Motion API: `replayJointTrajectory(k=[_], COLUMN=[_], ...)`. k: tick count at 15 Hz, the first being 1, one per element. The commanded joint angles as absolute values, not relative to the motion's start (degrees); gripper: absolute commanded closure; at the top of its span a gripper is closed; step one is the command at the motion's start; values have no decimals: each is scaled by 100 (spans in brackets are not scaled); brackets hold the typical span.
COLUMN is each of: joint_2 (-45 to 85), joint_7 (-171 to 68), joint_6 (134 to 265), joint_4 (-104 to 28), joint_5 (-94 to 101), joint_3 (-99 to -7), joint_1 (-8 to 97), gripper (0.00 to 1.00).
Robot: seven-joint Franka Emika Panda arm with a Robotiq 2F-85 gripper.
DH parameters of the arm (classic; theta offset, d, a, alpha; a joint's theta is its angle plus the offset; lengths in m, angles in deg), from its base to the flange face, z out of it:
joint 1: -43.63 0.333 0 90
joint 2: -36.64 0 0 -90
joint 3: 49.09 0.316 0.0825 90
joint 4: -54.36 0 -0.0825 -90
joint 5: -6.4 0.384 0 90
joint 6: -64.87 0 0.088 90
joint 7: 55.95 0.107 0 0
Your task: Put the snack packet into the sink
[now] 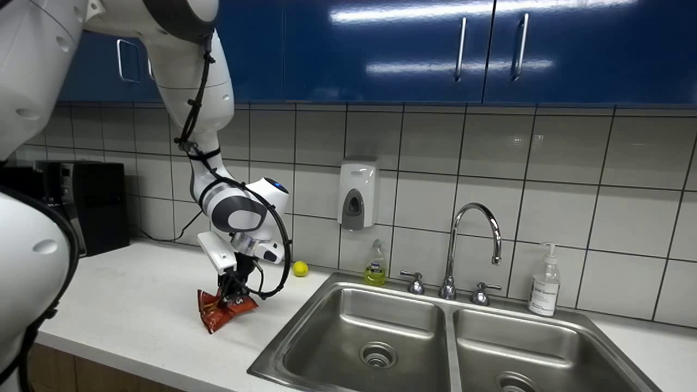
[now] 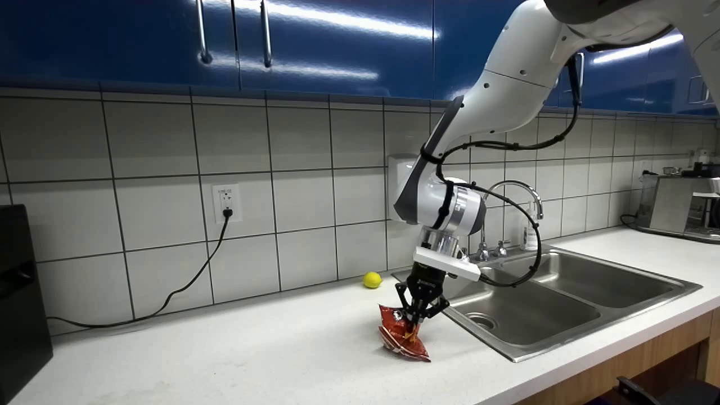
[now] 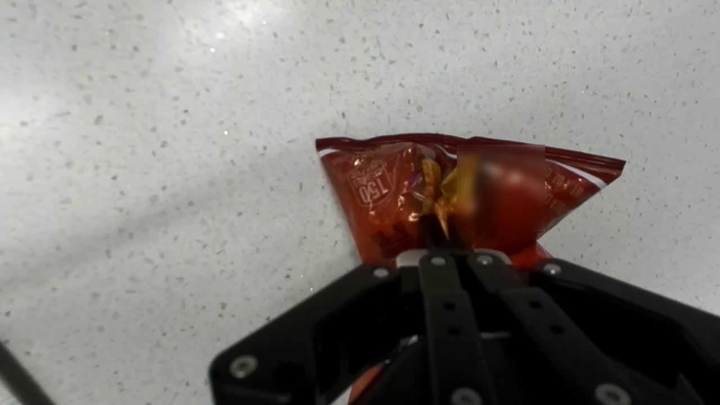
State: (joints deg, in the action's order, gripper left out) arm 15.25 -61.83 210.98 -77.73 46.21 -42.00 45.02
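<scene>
The snack packet (image 1: 213, 318) is a crumpled red-orange foil packet at the white counter's surface, left of the sink; it also shows in an exterior view (image 2: 409, 347) and in the wrist view (image 3: 382, 211). My gripper (image 1: 226, 298) points down with its fingers closed on the packet's middle, pinching the foil into folds. The fingers also show in an exterior view (image 2: 414, 319) and in the wrist view (image 3: 447, 242). I cannot tell whether the packet still touches the counter. The sink's left basin (image 1: 326, 354) lies right of the packet; it also shows in an exterior view (image 2: 523, 320).
A yellow-green ball (image 1: 300, 268) sits near the tiled wall. A dish soap bottle (image 1: 375, 264), chrome faucet (image 1: 450, 250) and sanitizer bottle (image 1: 544, 288) stand behind the sink. The right basin (image 1: 517, 348) adjoins. A black appliance (image 1: 98, 207) stands at the far left.
</scene>
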Motion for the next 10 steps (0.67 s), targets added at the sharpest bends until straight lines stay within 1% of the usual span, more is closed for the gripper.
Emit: replayJointTrajectory(k=[1, 10], joint_2=[1503, 1752], joint_7=[-6234, -5852], joint_6=[21128, 20962], joint_4=[-7780, -7779], joint_5=[4488, 3496], joint_3=[-4165, -4221], joint_1=[4469, 4610], gripper=[100, 100])
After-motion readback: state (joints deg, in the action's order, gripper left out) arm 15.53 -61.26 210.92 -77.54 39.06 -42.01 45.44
